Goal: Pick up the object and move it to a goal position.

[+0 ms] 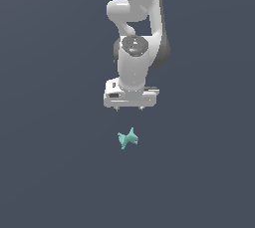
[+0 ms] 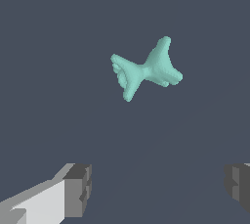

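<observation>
The object point(image 1: 128, 138) is a small teal-green spiky shape, pinched in the middle like a bow, lying on the dark grey floor. In the exterior view the white arm's gripper point(image 1: 129, 108) hangs a short way above and behind it, touching nothing. The wrist view shows the object point(image 2: 145, 69) in full, apart from the two grey fingertips point(image 2: 78, 189). The fingers stand wide apart with nothing between them, so the gripper point(image 2: 156, 186) is open.
The white arm point(image 1: 137, 28) rises from the gripper toward the top of the exterior view. A plain dark grey floor point(image 1: 50, 162) lies all around the object, with no other thing on it in either view.
</observation>
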